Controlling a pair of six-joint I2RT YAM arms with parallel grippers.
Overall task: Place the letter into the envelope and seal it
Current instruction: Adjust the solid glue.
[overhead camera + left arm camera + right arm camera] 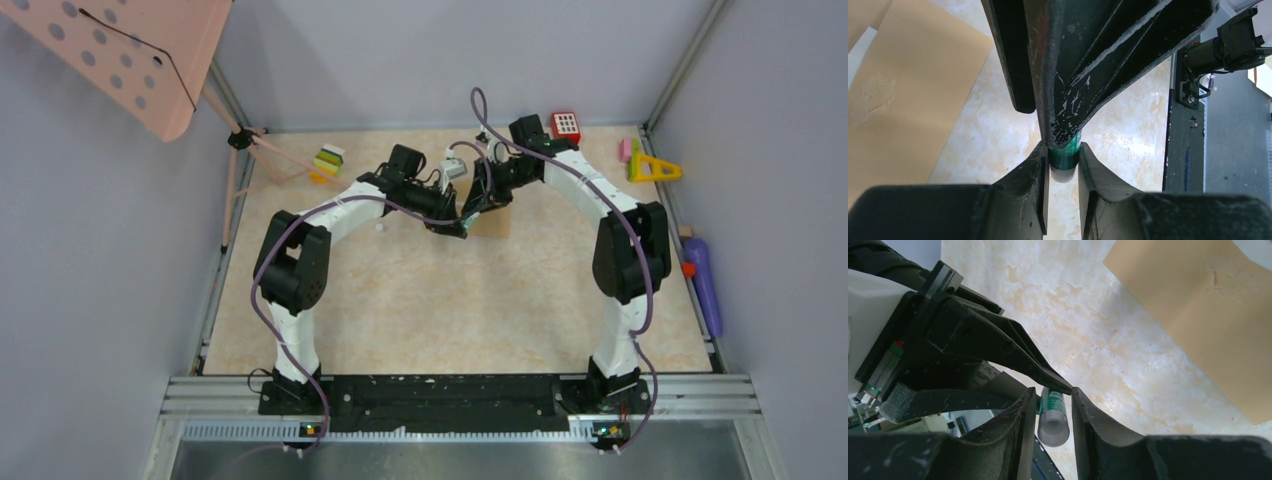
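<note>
**Two tools at one glue stick [1052,407] while the envelope [1208,325] is lying flat alongside**

Marbled worktop [450,310] is carrying everything. The envelope is lying flat on it, just beyond and off to one side of both tool tips, touching neither.

Being thin kraft paper, it is probably weighing next to nothing, bending readily and sliding easily on that smooth surface. I am judging that a pinch at a free edge or at the flap is suiting it best, with the other tool pressing the body down. A shallow dent is showing in its face, so it is creasing easily too.

Its pointed flap is falling outside every view, so I cannot tell which way it is pointing. One long straight edge is running diagonally away from the right tool [1053,415], suggesting the long axis is lying slantwise to it.

The left tool [1063,165] and the right tool are meeting tip to tip. Each is at an opposite end of the glue stick: the right open around the whitish end, the left pinching the green barrel.
</note>
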